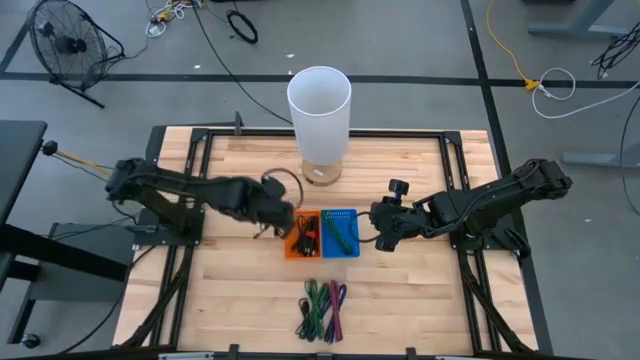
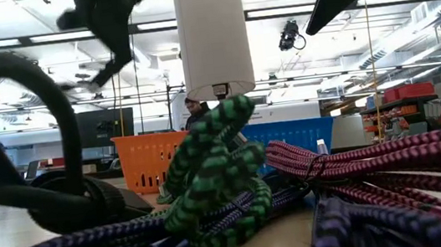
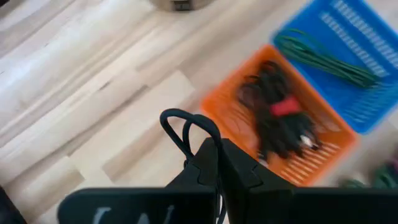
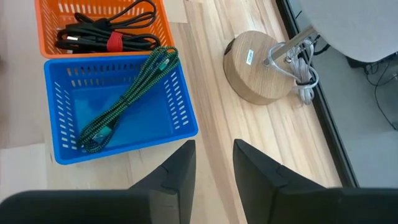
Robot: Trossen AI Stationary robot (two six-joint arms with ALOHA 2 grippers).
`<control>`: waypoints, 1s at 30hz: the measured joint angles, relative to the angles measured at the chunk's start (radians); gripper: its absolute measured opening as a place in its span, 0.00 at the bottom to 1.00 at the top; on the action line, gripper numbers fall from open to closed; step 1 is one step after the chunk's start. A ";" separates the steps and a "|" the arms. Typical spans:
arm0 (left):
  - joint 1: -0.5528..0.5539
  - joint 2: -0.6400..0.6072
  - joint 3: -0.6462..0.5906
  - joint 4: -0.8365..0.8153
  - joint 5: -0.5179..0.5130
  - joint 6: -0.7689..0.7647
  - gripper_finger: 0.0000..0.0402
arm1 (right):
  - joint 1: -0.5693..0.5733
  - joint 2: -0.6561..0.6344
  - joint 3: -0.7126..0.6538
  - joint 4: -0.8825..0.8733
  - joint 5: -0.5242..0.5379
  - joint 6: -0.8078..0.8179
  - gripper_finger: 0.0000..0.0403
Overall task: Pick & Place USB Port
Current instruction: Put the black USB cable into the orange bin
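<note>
My left gripper (image 1: 281,218) hovers just left of the orange basket (image 1: 305,236) and is shut on a black cable (image 3: 186,127). The orange basket holds a black cable bundle with a red tie (image 3: 283,115). The blue basket (image 1: 340,231) beside it holds a green braided cable (image 4: 127,99). My right gripper (image 4: 214,163) is open, above the table at the blue basket's right side, touching nothing. Several green, purple and dark braided cables (image 1: 322,310) lie loose on the table near the front edge. My left gripper pinches the black cable between its two shut fingers, coming from above and slanting toward the orange basket. Two thin loops of the cable (image 3: 194,123) stick out past the fingertips (image 3: 219,163).
A white lamp (image 1: 319,100) stands on a round wooden base (image 4: 261,74) behind the baskets, its cord coiled at the base. The braided cables (image 2: 210,175) fill the low view. Bare wood (image 1: 230,290) lies to the left and right of the baskets.
</note>
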 joint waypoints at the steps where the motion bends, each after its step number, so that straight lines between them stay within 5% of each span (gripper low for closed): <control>1: 0.022 -0.033 -0.047 0.029 0.009 0.005 0.01 | 0.000 0.000 0.000 0.000 0.000 0.003 0.27; 9: 0.133 -0.346 -0.464 0.541 0.120 0.031 0.01 | 0.000 0.000 0.000 -0.003 0.001 0.005 0.27; 15: 0.080 -0.393 -0.649 0.950 0.209 0.001 0.01 | 0.000 0.000 0.000 0.000 0.002 0.007 0.27; 23: 0.039 -0.297 -0.674 1.008 0.103 -0.061 0.01 | 0.000 0.000 0.000 0.043 0.003 -0.004 0.27; 30: 0.048 -0.211 -0.673 1.071 0.120 -0.069 0.01 | 0.000 0.000 0.000 0.046 0.004 -0.007 0.27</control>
